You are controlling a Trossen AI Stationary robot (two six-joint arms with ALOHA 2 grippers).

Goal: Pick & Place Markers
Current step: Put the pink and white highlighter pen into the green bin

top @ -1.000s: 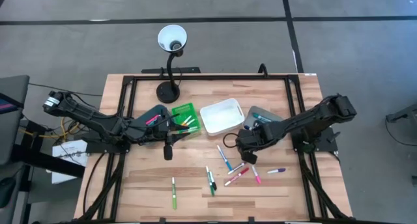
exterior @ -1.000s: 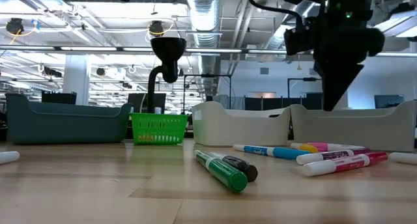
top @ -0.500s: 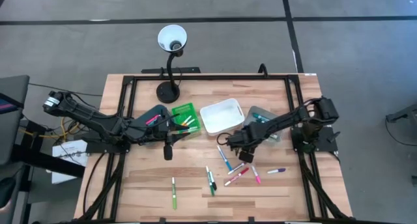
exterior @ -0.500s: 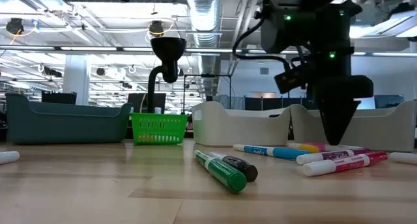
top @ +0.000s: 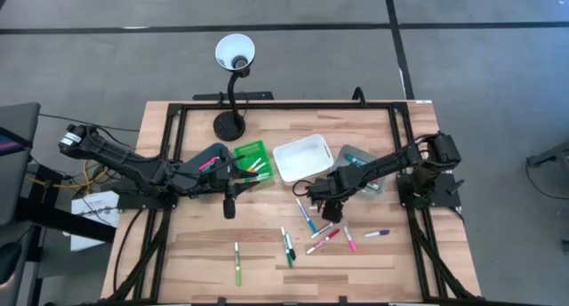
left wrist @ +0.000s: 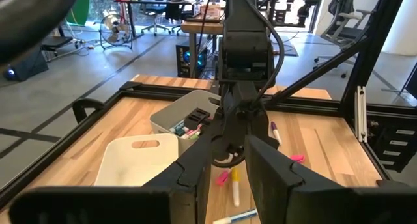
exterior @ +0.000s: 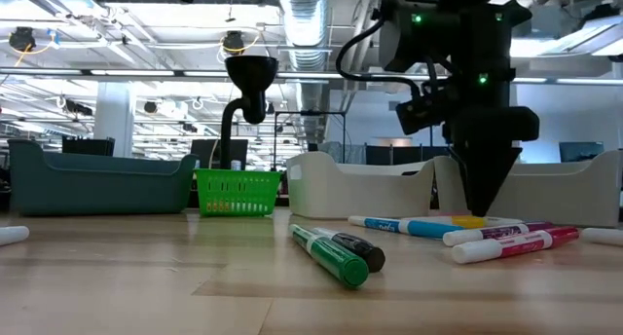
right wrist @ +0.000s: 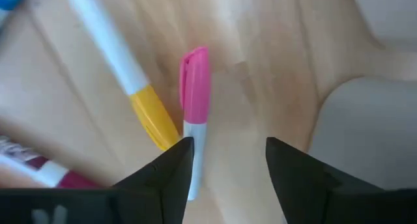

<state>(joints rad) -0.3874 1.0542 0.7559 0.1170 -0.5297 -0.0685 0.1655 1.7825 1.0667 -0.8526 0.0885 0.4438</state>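
Several markers lie loose on the wooden table (top: 267,244), most in a cluster (top: 324,235), among them a green one (exterior: 331,255) and a blue one (exterior: 399,226). My right gripper (top: 324,202) (exterior: 484,206) points down just above that cluster, open. In its wrist view a pink-capped marker (right wrist: 195,81) lies flat with its white barrel (right wrist: 194,152) between the fingers, close beside one fingertip (right wrist: 174,160). A yellow-capped marker (right wrist: 153,116) lies next to it. My left gripper (top: 233,180) (left wrist: 238,168) waits, slightly open, beside the green bin (top: 251,160), with nothing between its fingers.
A white bin (top: 303,157) and a grey bin (top: 360,166) holding markers stand just beyond the right gripper. A dark teal bin (top: 209,157) sits by the left arm. A lamp (top: 234,84) stands at the far edge. One green marker (top: 237,270) and a purple one (top: 378,233) lie apart.
My right gripper has come down toward the cluster of markers and shifted a little toward the table's left, its fingers still pointing down. The yellow-capped and pink-capped markers have shifted a little.
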